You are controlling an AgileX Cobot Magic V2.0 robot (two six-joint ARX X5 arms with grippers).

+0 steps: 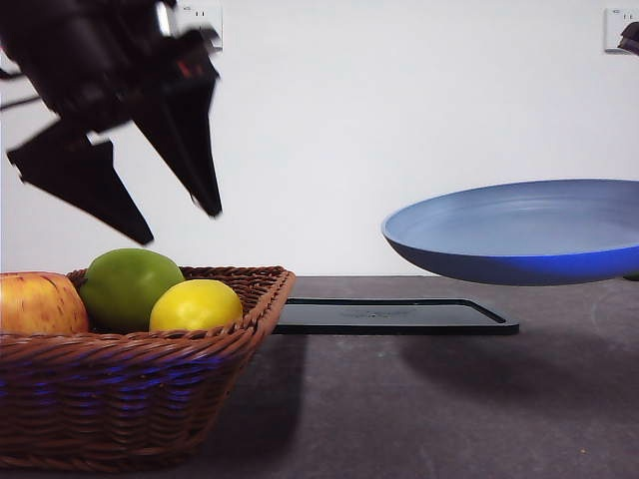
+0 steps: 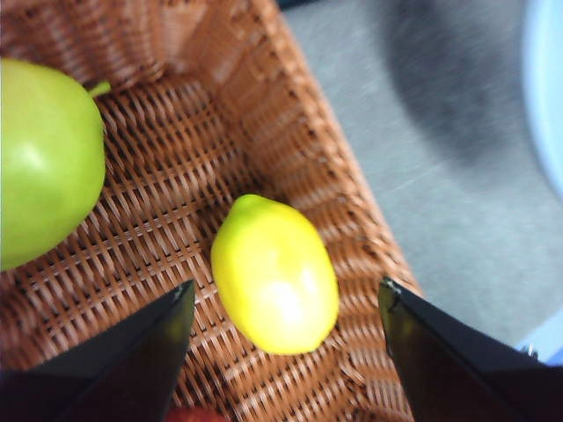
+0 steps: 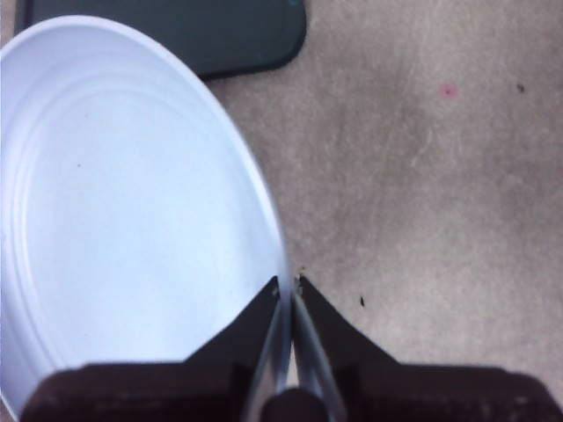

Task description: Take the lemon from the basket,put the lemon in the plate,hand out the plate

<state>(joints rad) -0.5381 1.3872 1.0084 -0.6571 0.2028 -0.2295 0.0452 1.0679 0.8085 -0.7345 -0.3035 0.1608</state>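
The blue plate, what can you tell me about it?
The plate is wide, shallow and round, matte pale blue, plain and empty. It hangs in the air, slightly tilted, above the dark table and casts a shadow there. The right gripper pinches its rim between shut fingers. Nothing else touches it.

Lemon (image 1: 196, 305) in basket (image 1: 130, 399); plate (image 1: 519, 232) aloft, above tray (image 1: 394, 316).

red-yellow apple (image 1: 35, 302) chopped by the front view's side edge, plate (image 1: 519, 232) running off the opposite edge, green apple (image 2: 44, 158) half out of the left wrist view, basket (image 1: 130, 399) bottom cropped
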